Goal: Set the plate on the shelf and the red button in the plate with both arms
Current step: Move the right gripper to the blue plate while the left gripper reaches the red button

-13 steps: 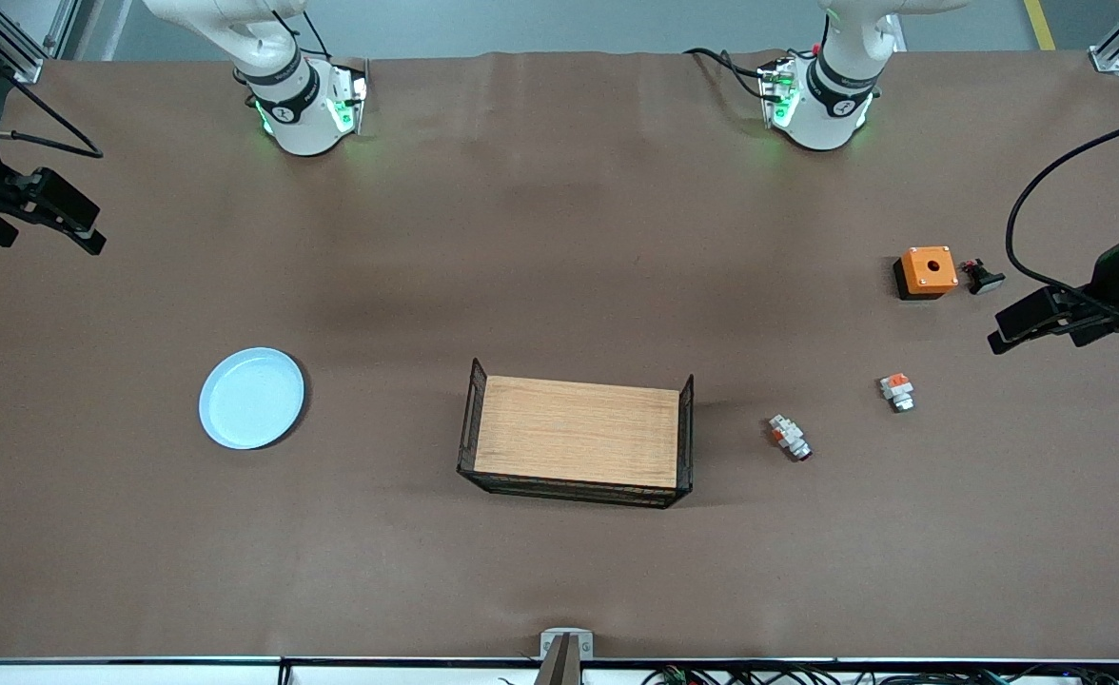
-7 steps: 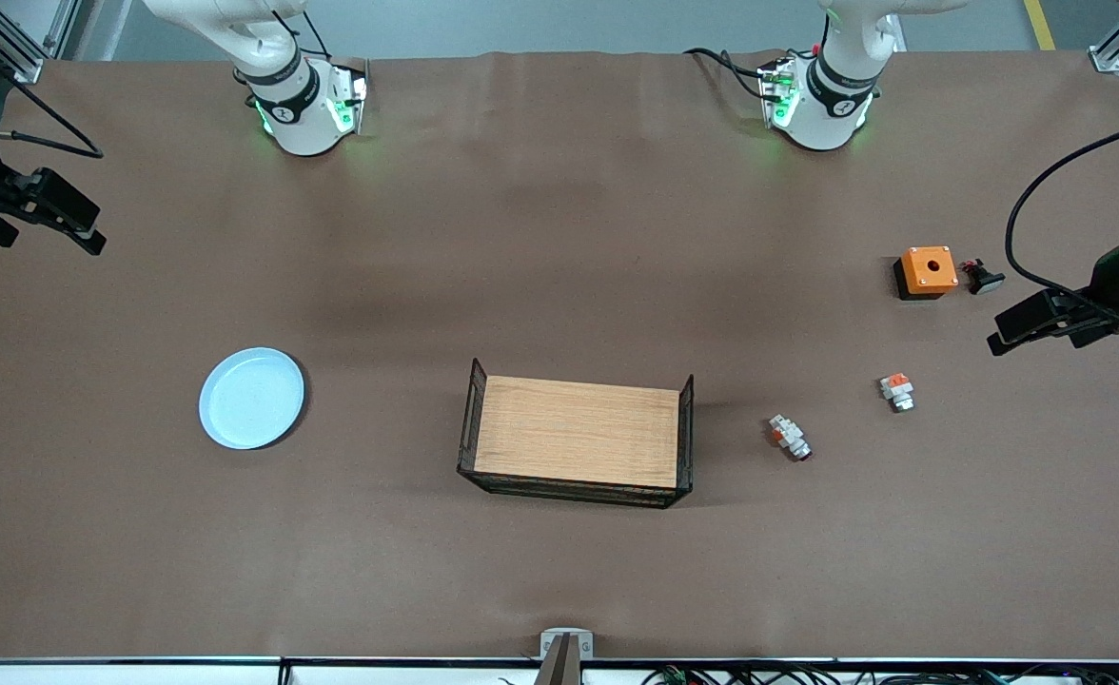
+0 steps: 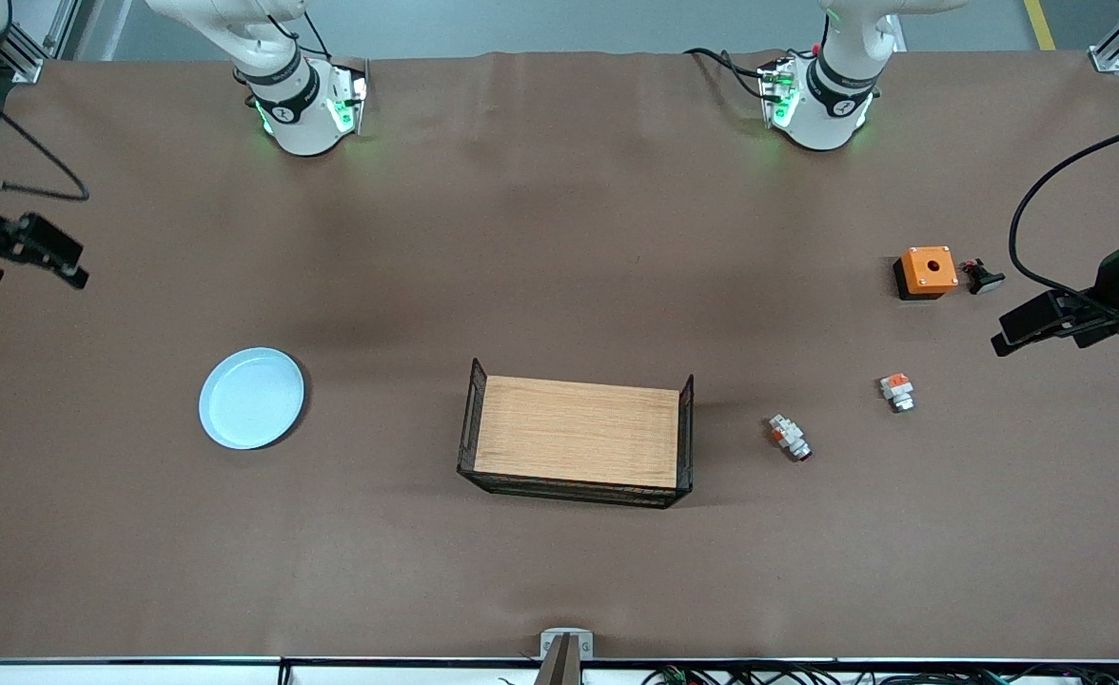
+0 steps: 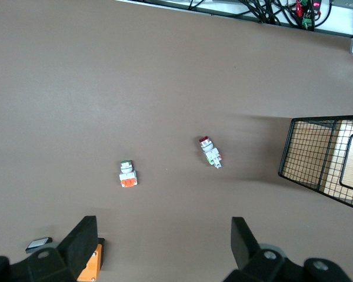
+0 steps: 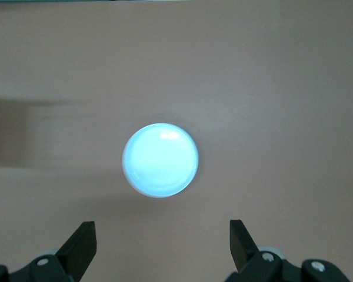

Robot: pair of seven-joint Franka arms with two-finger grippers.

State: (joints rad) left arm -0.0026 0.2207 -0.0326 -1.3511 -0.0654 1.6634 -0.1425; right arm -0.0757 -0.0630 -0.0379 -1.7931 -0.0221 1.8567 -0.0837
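The right gripper (image 3: 41,252) is held in the air over bare table at the right arm's end, its fingers (image 5: 79,244) spread wide with nothing between them. The plate (image 3: 251,397) is seen lying flat on the table, well apart from this gripper, nearer the front camera and toward the table's middle; in the right wrist view the plate (image 5: 160,159) is framed in line with the gap between the spread fingers.

The left gripper (image 3: 1045,323) is held in the air at the left arm's end, its fingers (image 4: 85,247) likewise spread and empty. The red button (image 3: 789,438) is found lying on its side on the table, well apart from this gripper, nearer the front camera and toward the middle. A stubby white part with an orange top (image 3: 897,391) sits between that button and the gripper, closer to the gripper. An orange box (image 3: 927,271) lies just beside the gripper, farther from the front camera, with a small dark piece (image 3: 981,277), perhaps a button cap, close beside it. A wire tray with a wooden floor (image 3: 576,436) is set at mid-table, between the plate and the red button.
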